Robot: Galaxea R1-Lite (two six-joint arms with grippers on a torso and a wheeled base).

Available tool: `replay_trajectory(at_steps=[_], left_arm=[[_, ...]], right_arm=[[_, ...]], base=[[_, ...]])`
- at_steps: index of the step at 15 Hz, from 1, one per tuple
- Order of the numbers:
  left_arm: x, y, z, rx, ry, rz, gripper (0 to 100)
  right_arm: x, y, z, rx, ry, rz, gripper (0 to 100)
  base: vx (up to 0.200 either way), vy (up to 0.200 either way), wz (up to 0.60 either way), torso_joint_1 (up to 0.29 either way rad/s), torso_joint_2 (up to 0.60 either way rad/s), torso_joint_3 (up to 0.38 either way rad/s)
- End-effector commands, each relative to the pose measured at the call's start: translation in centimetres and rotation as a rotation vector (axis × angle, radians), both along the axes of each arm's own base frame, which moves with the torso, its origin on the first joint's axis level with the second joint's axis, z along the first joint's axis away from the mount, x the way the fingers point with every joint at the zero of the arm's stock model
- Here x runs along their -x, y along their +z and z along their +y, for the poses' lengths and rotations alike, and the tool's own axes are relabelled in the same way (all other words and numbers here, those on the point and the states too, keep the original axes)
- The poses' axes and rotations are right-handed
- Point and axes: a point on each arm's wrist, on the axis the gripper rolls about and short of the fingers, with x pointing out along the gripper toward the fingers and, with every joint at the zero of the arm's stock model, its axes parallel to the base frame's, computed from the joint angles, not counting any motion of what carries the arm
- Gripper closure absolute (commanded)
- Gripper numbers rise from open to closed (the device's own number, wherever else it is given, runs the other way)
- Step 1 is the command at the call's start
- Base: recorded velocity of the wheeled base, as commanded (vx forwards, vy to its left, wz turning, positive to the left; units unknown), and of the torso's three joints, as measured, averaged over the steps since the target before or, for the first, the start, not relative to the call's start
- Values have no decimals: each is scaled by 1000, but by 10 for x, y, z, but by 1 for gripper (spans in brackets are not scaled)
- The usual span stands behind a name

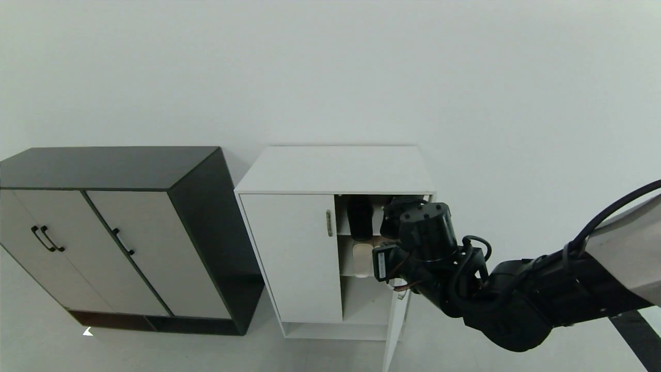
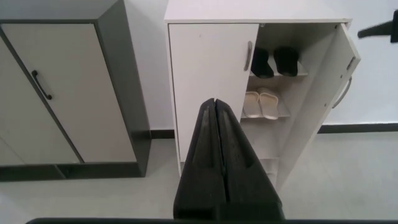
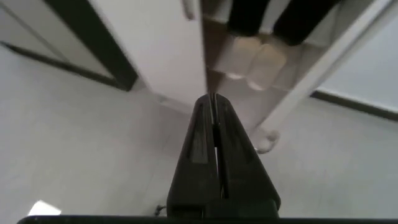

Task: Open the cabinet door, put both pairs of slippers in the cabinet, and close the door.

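Head view: the white cabinet (image 1: 330, 170) is seen just below centre, with its left door (image 1: 292, 258) shut and its right door (image 1: 396, 320) swung out toward 5 o'clock. The black slippers (image 1: 360, 219) are parked on the top shelf. The cream slippers (image 1: 363, 260) are tucked on the next shelf, at 6 o'clock from them. A dark cabinet (image 1: 201, 222) is stood at 9 o'clock of the white one, doors shut. The right arm (image 1: 516, 299) is stretched in from 4 o'clock, and its wrist is held in front of the open compartment.

Left wrist view: the left gripper (image 2: 214, 102) is seen with its fingers pressed together, nothing pinched, held well back from the cabinet. Both pairs can be spotted inside, black slippers (image 2: 273, 61) on the upper shelf and cream slippers (image 2: 261, 102) on the one beneath.

Right wrist view: the right gripper (image 3: 213, 98) is closed up on nothing too, held near the open compartment. The cream slippers (image 3: 252, 59) and black slippers (image 3: 273, 15) are seen on their shelves just beyond its tips.
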Motion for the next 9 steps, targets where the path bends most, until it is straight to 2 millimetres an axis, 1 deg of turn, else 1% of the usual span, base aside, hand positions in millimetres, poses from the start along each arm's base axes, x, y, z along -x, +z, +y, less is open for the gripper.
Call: replay_trajectory(at_steps=[1,2,4,6,7,8,9], left_arm=[[0,0,0,0,1,0,100],[0,0,0,0,1,2,100],[0,0,0,0,1,0,100],[0,0,0,0,1,0,100],[0,0,0,0,1,0,100],[0,0,0,0,1,0,100],[0,0,0,0,1,0,100]], right_arm=[[-3,-2,-4,30,-25,-6,100],[-4,-1,-7,52,-45,-16,100],[-6,-2,-17,160,-120,-18,100],[-4,-7,-28,272,-178,45,100],[-3,-8,-30,293,-181,64,100],[-6,-12,-35,333,-189,108,100],[-12,-18,-36,335,-197,120,100]], base=[[0,0,0,0,0,0],[0,0,0,0,0,0],[0,0,0,0,0,0],[0,0,0,0,0,0],[0,0,0,0,0,0],[0,0,0,0,0,0],[0,0,0,0,0,0]])
